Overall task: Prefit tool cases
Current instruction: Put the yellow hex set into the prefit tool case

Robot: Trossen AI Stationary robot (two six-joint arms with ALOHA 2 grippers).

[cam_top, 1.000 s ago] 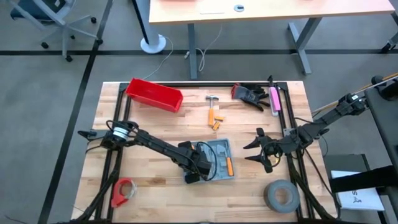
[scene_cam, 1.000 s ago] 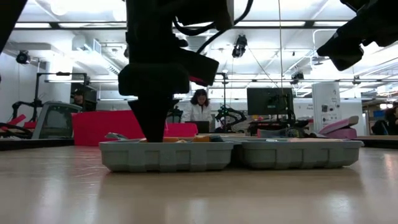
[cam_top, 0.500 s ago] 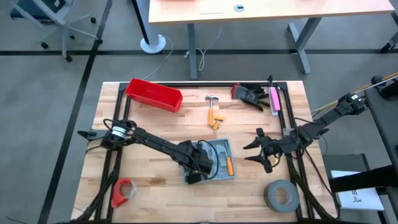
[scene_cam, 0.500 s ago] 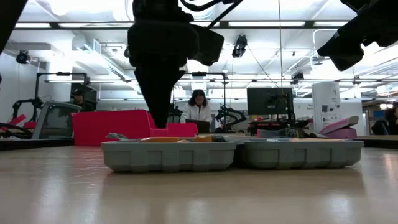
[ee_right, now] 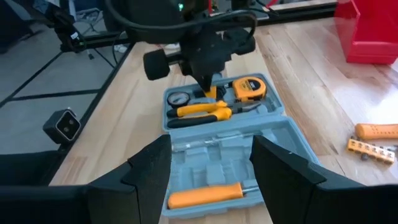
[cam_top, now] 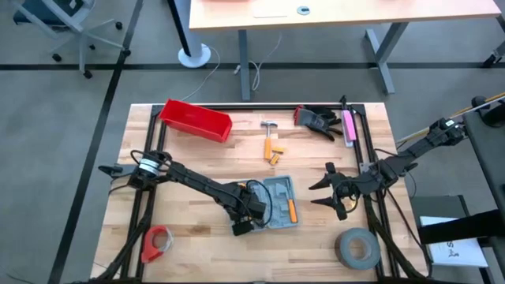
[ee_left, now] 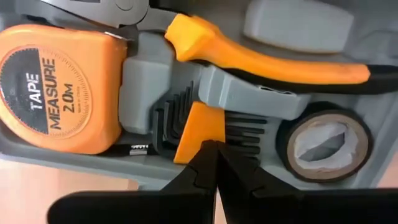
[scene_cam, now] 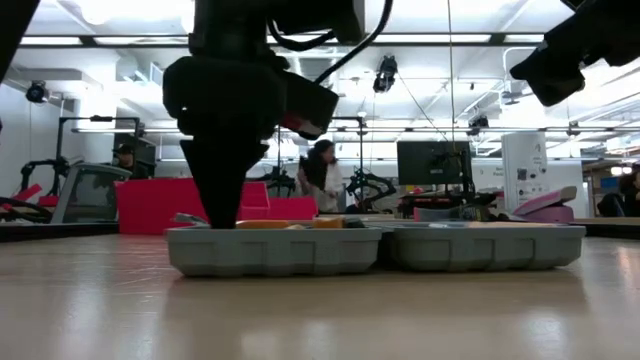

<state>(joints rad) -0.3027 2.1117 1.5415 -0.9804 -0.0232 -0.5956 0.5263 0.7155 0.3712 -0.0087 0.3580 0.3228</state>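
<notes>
The grey-blue tool case [cam_top: 276, 202] lies open and flat on the wooden table, both halves resting on their backs. Its left half holds an orange tape measure [ee_left: 59, 87], orange-handled pliers [ee_left: 267, 62], a small black tape roll [ee_left: 323, 142] and a set of hex keys in an orange holder [ee_left: 200, 127]. An orange-handled screwdriver [ee_right: 208, 194] lies in the right half. My left gripper [ee_left: 214, 148] is shut and points straight down into the left half. My right gripper [ee_right: 211, 171] hovers open to the right of the case, with nothing between its fingers. My left gripper comes from above, pointing down, with its shut fingertips [ee_left: 208, 155] on the near edge of the orange hex-key holder [ee_left: 198, 134]. The holder lies in its recess in the case. In the low view the tip [scene_cam: 215, 222] reaches just below the case's rim.
At the far edge lie a red bin [cam_top: 195, 120], a hammer [cam_top: 270, 126], orange pieces [cam_top: 273, 150], black gloves [cam_top: 317, 120] and a pink tool [cam_top: 347, 126]. A grey tape roll [cam_top: 357, 247] sits near right and a red tape dispenser [cam_top: 158, 243] near left.
My left gripper, shut throughout, has risen out of the case and come down into it again, a little farther toward the table's near edge. The case has shifted slightly to the right, and my right gripper has kept still.
</notes>
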